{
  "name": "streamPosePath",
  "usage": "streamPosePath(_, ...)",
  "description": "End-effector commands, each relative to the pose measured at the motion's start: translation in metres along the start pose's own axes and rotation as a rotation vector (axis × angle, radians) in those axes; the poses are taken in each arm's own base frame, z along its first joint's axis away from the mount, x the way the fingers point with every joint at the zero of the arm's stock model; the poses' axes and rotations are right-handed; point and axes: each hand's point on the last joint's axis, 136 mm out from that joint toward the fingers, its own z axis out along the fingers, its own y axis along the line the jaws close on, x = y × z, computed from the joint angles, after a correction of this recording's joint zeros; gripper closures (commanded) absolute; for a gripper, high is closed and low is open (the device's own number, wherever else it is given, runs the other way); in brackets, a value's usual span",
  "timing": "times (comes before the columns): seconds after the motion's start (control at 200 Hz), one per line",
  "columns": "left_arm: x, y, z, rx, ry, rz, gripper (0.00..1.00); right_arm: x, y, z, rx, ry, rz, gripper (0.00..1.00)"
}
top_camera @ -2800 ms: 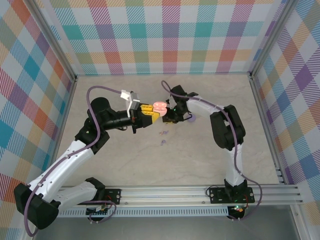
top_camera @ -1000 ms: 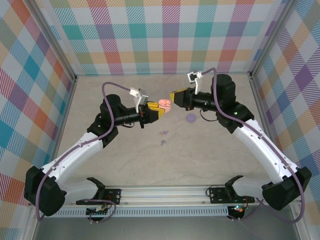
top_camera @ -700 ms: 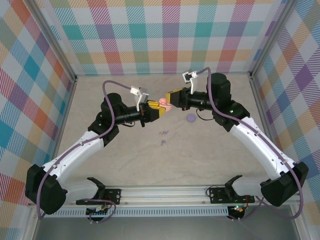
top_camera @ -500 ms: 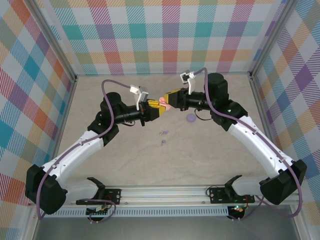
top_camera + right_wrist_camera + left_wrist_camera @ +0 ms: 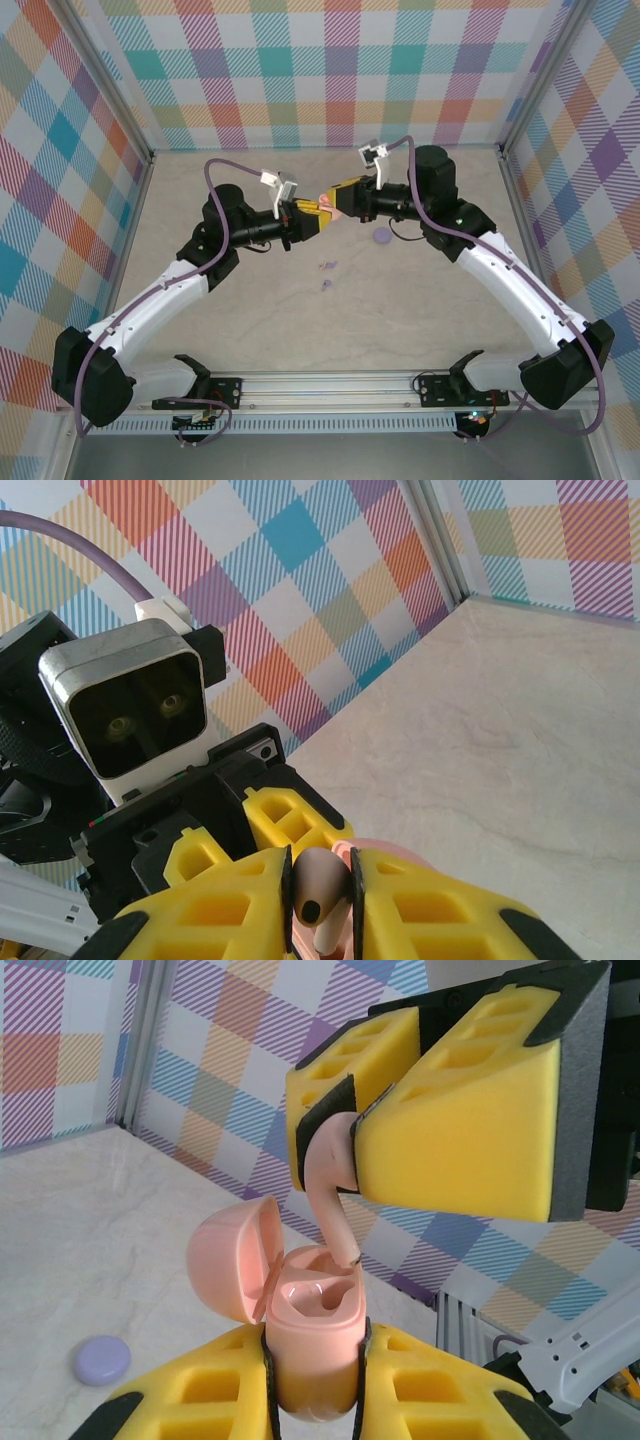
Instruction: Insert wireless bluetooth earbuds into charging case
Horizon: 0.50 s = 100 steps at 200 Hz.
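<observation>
The left claw (image 5: 315,1385) is clenching the open pink charging case (image 5: 312,1310), lid hanging back. Right above the case, the right claw (image 5: 352,1132) is pinching a pink earbud (image 5: 325,1175), stem pointing down, tip sitting at the case's opening.

Smooth, faintly glossy pink plastic on charging case (image 5: 312,1355) and earbud (image 5: 325,1175), matt yellow moulded fingers with thin black pads (image 5: 470,1110), marbled matt tabletop (image 5: 80,1210).

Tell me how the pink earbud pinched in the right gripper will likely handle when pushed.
The earbud looks smooth and glossy, so it probably slips easily; the right gripper pinches just its rounded head. Held so, its thin stem could pivot if it nudges the charging case rim. It seems rigid and very light.
</observation>
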Motion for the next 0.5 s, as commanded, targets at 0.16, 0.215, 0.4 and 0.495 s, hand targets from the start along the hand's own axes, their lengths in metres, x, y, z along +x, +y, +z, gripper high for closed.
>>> streamPosePath(0.16, -0.0202, -0.0120, 0.0006, 0.032, -0.045, 0.025, 0.91, -0.0072, 0.0046, -0.0005, 0.003, -0.016, -0.038, 0.78)
streamPosePath(0.215, -0.0200, -0.0127, 0.0005, 0.035, -0.043, 0.024, 0.91, -0.0076, 0.0044, -0.0002, 0.003, -0.017, -0.040, 0.78)
streamPosePath(0.4, -0.0215, -0.0143, 0.0001, 0.041, -0.048, 0.023, 0.92, -0.0056, 0.0037, 0.0024, 0.001, -0.010, -0.039, 0.78)
streamPosePath(0.495, -0.0217, -0.0147, 0.0000, 0.044, -0.047, 0.021, 0.92, -0.0038, 0.0021, 0.0033, 0.007, -0.006, -0.038, 0.78)
